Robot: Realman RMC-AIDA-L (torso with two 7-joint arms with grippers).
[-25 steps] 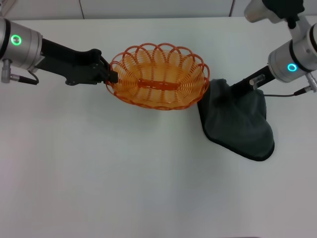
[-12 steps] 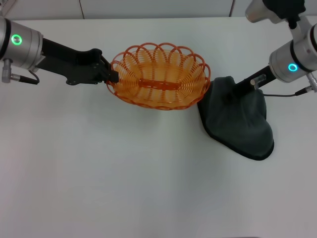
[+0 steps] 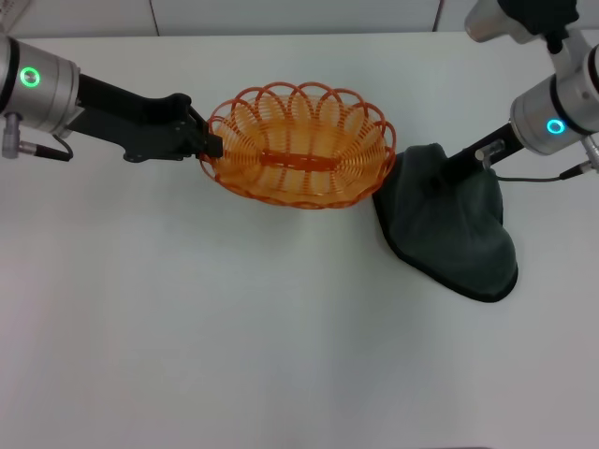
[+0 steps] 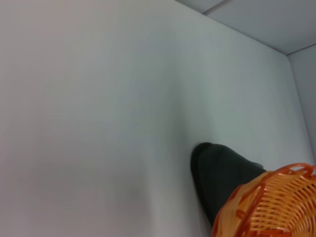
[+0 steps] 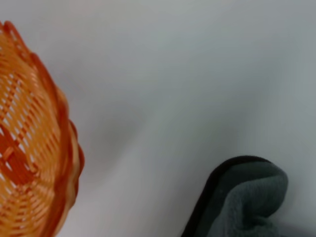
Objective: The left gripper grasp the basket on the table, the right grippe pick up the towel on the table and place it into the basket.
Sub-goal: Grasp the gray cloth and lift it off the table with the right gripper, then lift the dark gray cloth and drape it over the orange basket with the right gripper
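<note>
The orange wire basket point(image 3: 299, 154) is held above the white table point(image 3: 234, 327) at centre back. My left gripper point(image 3: 208, 145) reaches in from the left, and its black jaws are shut on the basket's left rim. The dark grey towel point(image 3: 454, 234) lies just right of the basket, with its upper part bunched into a raised peak. My right gripper point(image 3: 435, 176) comes down from the back right, its tip buried in that peak and shut on the cloth. The left wrist view shows the basket point(image 4: 269, 207) edge and the towel point(image 4: 217, 173). The right wrist view shows the basket point(image 5: 34, 148) and a towel point(image 5: 242, 202) fold.
Bare white table spreads in front of the basket and towel. The table's back edge runs along the top of the head view, close behind both arms. A thin grey cable point(image 3: 529, 176) hangs from the right arm.
The towel's upper part has risen and bunched higher around the right gripper, which shifted slightly right. The basket and left gripper stay put.
</note>
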